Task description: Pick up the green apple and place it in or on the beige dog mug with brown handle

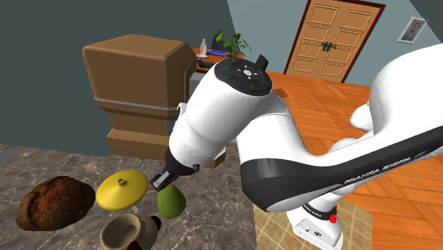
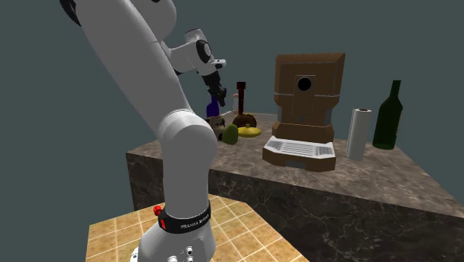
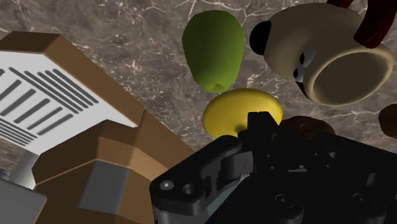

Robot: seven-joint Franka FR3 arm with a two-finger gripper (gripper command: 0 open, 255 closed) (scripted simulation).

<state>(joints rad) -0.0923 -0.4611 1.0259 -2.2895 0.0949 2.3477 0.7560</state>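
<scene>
Reading the shoulder view from its left, you have one brown loaf (image 1: 53, 202), one yellow domed lid (image 1: 122, 189), one beige dog mug (image 1: 126, 231) with a dark handle, and one green apple (image 1: 170, 202). They cluster on the dark marbled counter (image 1: 213, 220), with a single brown coffee machine (image 1: 138, 82) behind them. The apple stands just beside the mug, on the side towards the counter's edge at that view's right, and near the lid. Its long axis runs upright, with the narrower, dimpled end on top. The tool (image 1: 165, 177) hangs above the apple; in the wrist view the fruit lies ahead of it and apart from it. You cannot tell whether the tool is spread or pressed together. Right of the apple, bare counter runs to the edge, with tiled floor (image 1: 284, 227) beyond. In the second exterior view the cluster sits at the counter's far left end. Further right come the machine, one white paper roll (image 2: 358, 134) and one dark green bottle (image 2: 387, 115), with open counter in front of them.
</scene>
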